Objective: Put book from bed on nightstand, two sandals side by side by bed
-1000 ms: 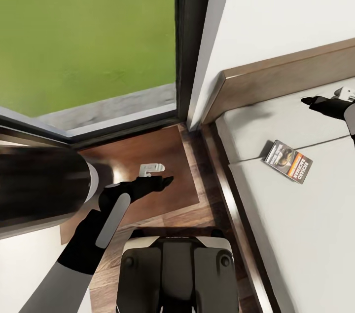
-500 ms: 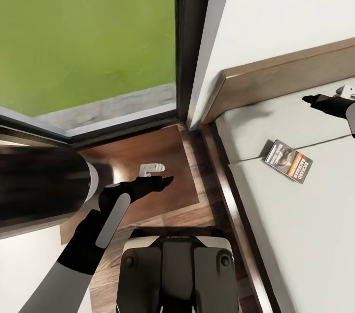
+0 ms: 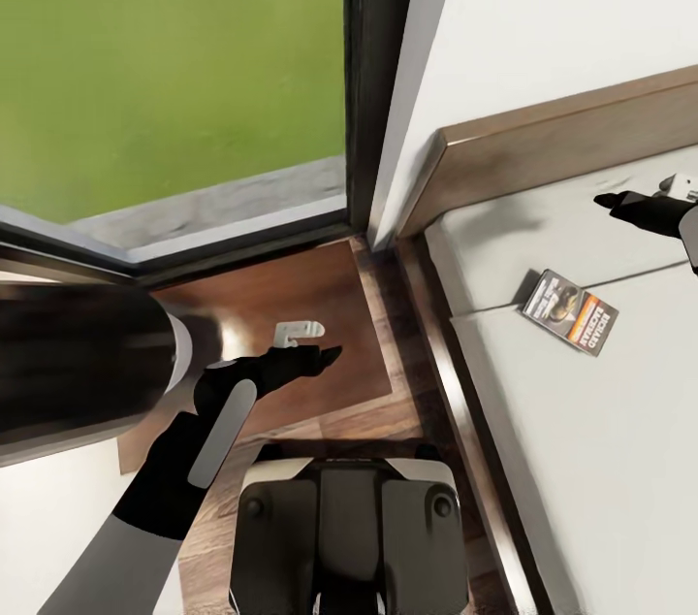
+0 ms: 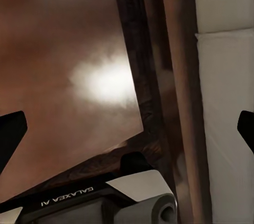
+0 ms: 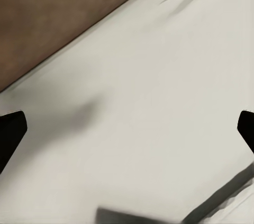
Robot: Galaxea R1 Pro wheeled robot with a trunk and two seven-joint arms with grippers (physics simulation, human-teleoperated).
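book point(image 3: 569, 311) flat on the bed point(image 3: 582, 460) | right gripper point(image 3: 614, 201) above mattress, fingers wide apart | left gripper point(image 3: 325, 355) over nightstand point(image 3: 291, 290), fingers spread too

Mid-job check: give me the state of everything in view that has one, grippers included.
book: lying flat on the bed, cover up, not held
left gripper: open, empty, above the nightstand
right gripper: open, empty, above the mattress, beyond the book
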